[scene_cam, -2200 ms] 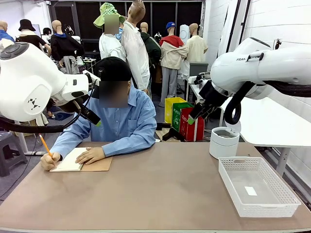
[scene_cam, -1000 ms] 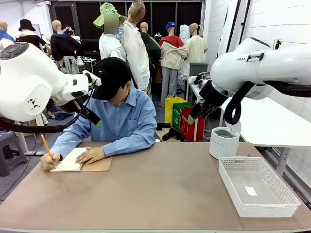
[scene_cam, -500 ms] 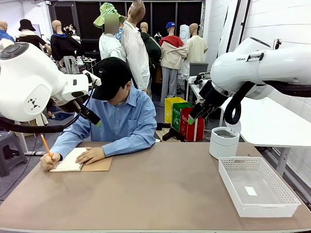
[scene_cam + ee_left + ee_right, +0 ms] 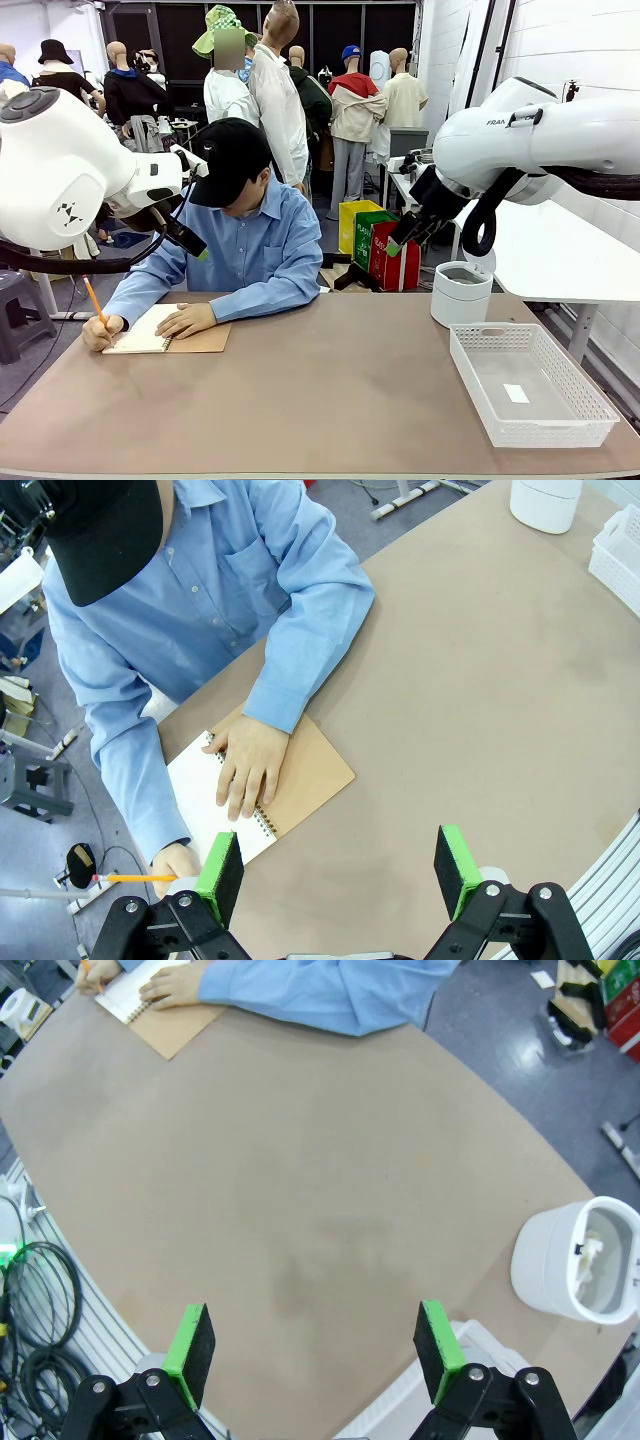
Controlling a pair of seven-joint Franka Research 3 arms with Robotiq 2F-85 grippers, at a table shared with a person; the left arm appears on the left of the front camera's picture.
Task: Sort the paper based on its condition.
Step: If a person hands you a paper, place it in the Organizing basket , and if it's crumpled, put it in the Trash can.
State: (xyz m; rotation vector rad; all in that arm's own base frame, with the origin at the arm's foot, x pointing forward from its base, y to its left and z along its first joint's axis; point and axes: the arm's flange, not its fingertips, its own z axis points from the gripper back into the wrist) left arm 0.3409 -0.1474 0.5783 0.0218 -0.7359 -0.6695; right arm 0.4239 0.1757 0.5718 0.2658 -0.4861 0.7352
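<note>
The paper (image 4: 195, 792) to be sorted is sitting as the open white page of a spiral-bound notebook (image 4: 315, 775) at the far left of the table (image 4: 330, 390). A person is pressing one hand (image 4: 250, 770) flat on it and is writing with an orange pencil (image 4: 140, 878) in the other hand (image 4: 178, 862). The left gripper (image 4: 337, 875) is hanging high above that spot with its green pads spread wide and nothing between them. The right gripper (image 4: 312, 1338) is holding equally wide and empty over the middle of the table. A white mesh basket (image 4: 560, 420) is lying at the right with a small white slip (image 4: 516, 393) on its floor. Beyond it a white round bin (image 4: 560, 1285) is standing, with something pale and wrinkled inside that I cannot make out. A sheet of this kind is likely to be very light, limp and easily creased. Lying flat, it is going to give the fingers nothing to get under, so a raised corner or a free edge looks the best hold, pinched gently to keep a smooth sheet smooth. A crumpled wad should be springy and forgiving, best taken across its middle.
</note>
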